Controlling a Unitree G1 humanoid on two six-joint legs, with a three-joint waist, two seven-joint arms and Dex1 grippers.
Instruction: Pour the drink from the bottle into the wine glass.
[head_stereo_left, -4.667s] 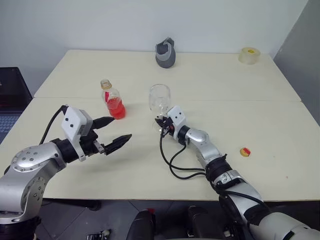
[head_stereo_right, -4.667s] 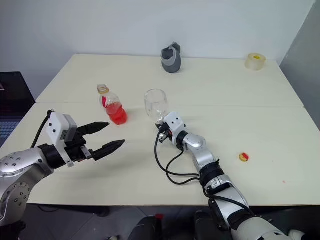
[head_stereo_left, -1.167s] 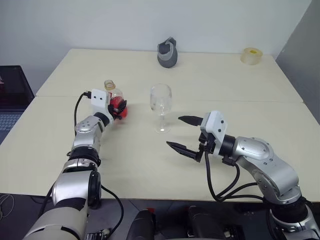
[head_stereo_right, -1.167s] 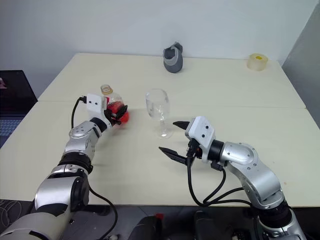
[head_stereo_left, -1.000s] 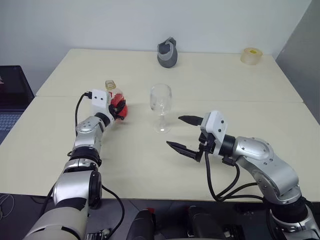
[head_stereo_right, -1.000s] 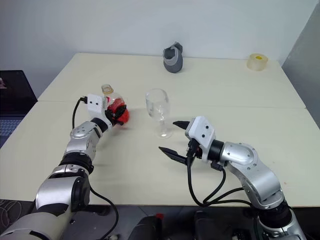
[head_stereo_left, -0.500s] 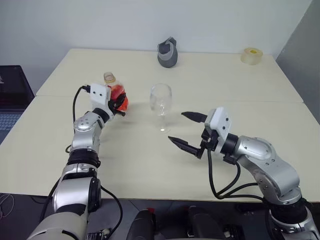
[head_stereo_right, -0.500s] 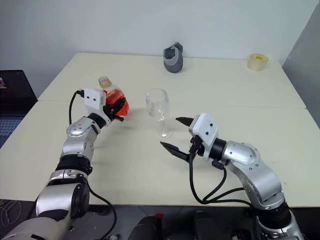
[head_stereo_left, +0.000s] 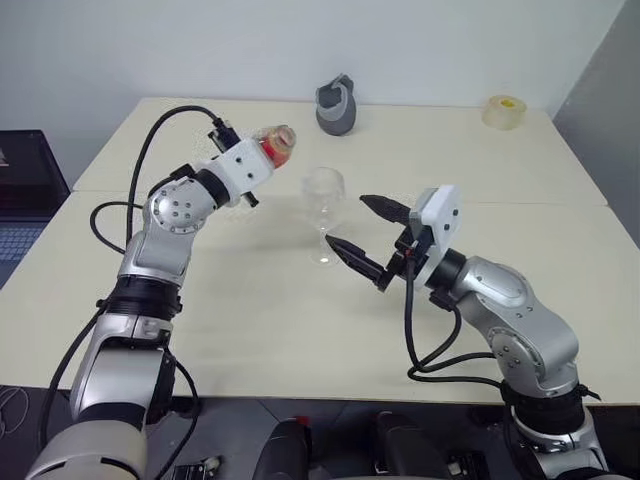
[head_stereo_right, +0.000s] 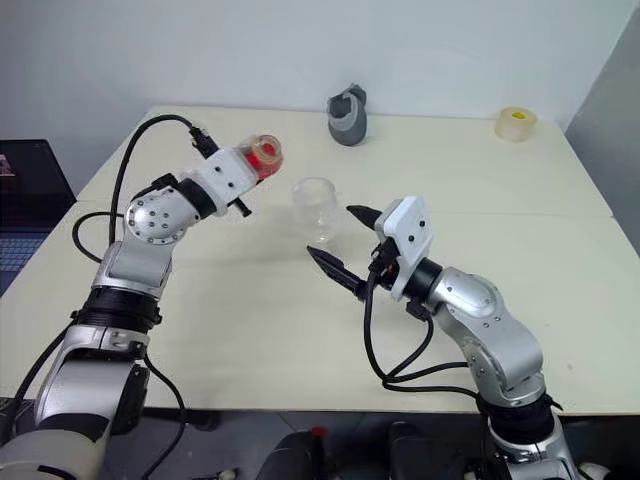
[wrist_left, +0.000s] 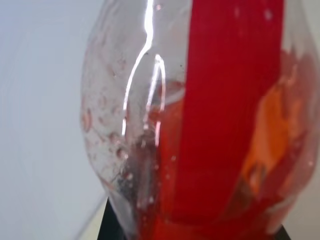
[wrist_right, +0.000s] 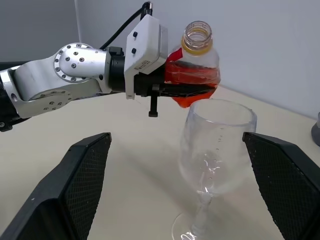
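since half a second earlier the left gripper (wrist_right: 172, 90) had lifted the small clear plastic bottle with the yellowish-orange top (wrist_right: 194, 65) off the pale table (head_stereo_left: 300, 330) and swung it toward the tall clear stemmed wine glass (wrist_right: 212, 160). its fingers were clamped tight round the bottle's rounded body, which hung just beside and above the glass's rim, not yet tipped to pour. the bright red translucent drink (wrist_left: 225, 125) filled the lower half. the bottle looked light and squashy, best gripped mid-body. the glass, empty, looked fragile and top-heavy, safest steadied at the stem. the right gripper (head_stereo_left: 360, 235), spread wide and holding nothing, had edged closer, its fingers pointing at the glass but still short of it.
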